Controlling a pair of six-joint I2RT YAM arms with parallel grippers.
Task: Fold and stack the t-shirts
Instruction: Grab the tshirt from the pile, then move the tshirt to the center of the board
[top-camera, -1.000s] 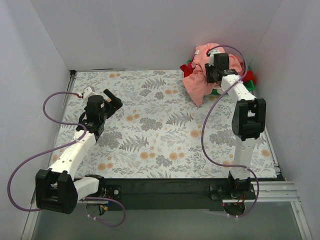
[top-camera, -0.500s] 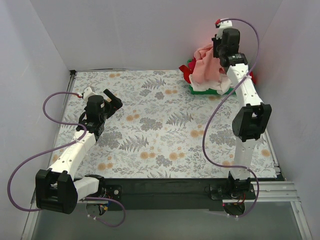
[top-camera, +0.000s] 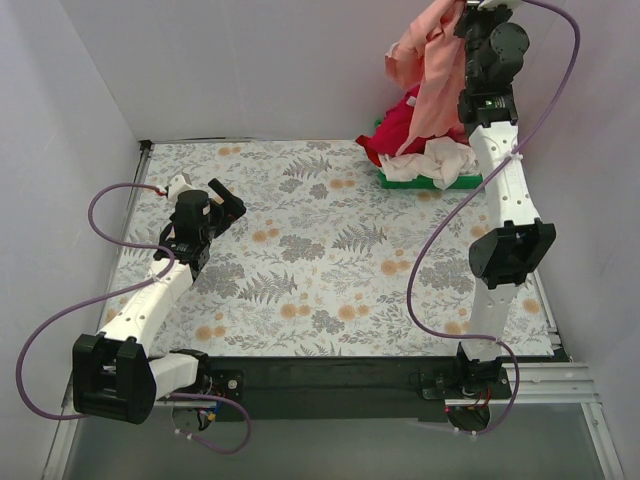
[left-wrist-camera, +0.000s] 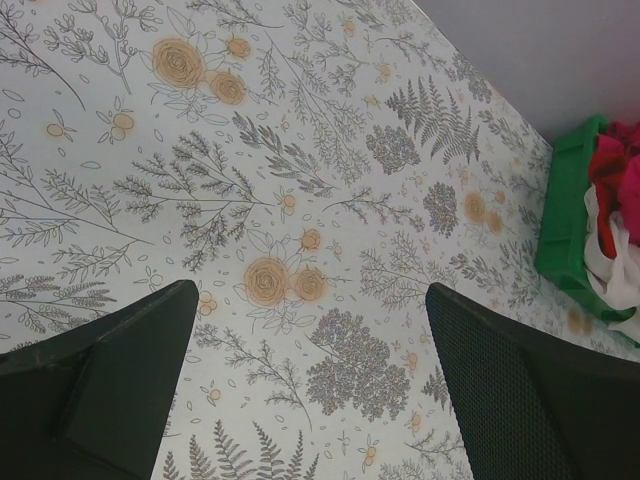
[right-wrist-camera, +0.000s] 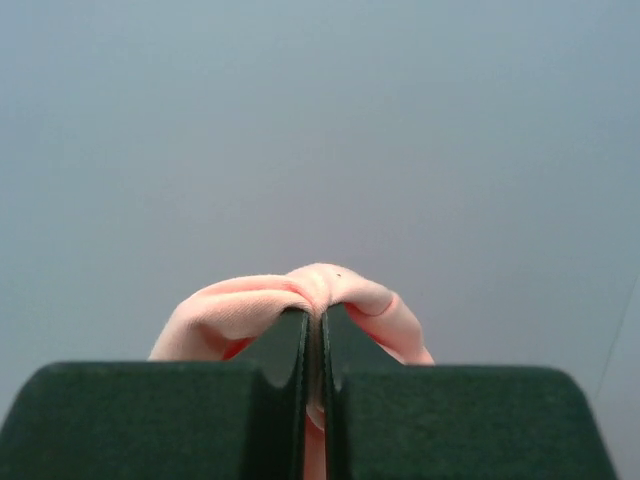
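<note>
right gripper (right-wrist-camera: 313, 322) pinches the salmon-pink t-shirt (top-camera: 432, 75), which hangs below it, long axis vertical; left gripper (top-camera: 228, 201), spread wide and empty, is the farther one.

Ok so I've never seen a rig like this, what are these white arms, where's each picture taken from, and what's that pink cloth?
Those are two robot arms bolted to a flowered table. One picture looks down from above; the other two come from a camera on each wrist. The right gripper is shut on a salmon-pink shirt, held up above a green tray of red and white shirts. The left gripper is open over the table, holding nothing.
</note>
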